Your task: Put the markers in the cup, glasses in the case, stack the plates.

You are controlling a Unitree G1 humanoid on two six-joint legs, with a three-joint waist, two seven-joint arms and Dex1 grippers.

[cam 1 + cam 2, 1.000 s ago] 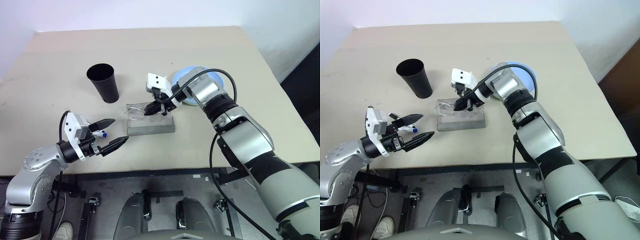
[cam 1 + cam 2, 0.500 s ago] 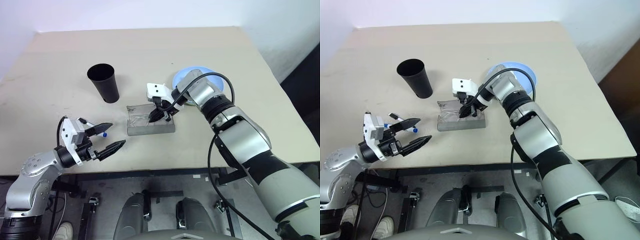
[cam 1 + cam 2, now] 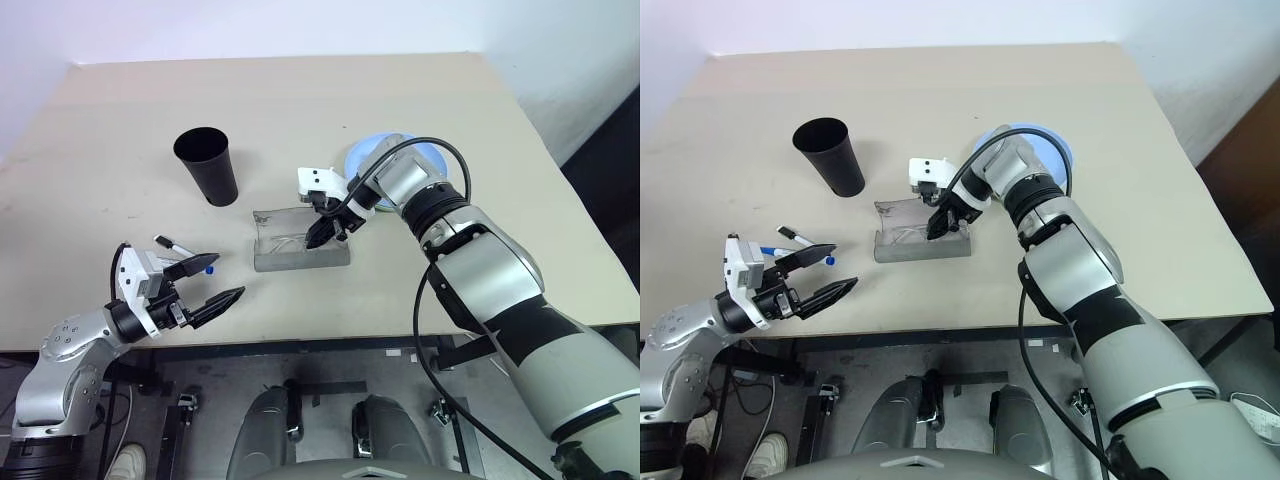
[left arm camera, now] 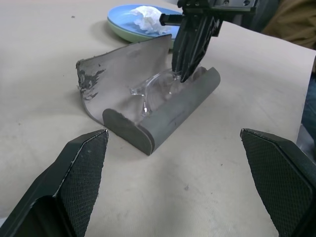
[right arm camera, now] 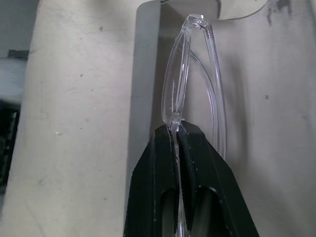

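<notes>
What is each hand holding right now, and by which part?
The right hand pinches the clear glasses by the frame, over the open case. The left hand is open, holding nothing.

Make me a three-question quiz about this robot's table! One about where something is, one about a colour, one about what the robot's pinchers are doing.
1. Where are the glasses?
A. Inside the open grey case
B. Inside the black cup
C. On the blue plate

2. What colour is the cup?
A. Blue
B. Black
C. White

3. What is the right end effector doing?
A. Hanging open over the cup
B. Holding a marker
C. Pinching the glasses shut between its fingers

Answers:
1. A, the left wrist view shows the clear frame lying in the case's trough with the lid up.
2. B, the tumbler standing on the table is matte black.
3. C, the right wrist view shows both black fingers closed on the clear frame, while the left end effector stands wide open near the table edge.
</notes>
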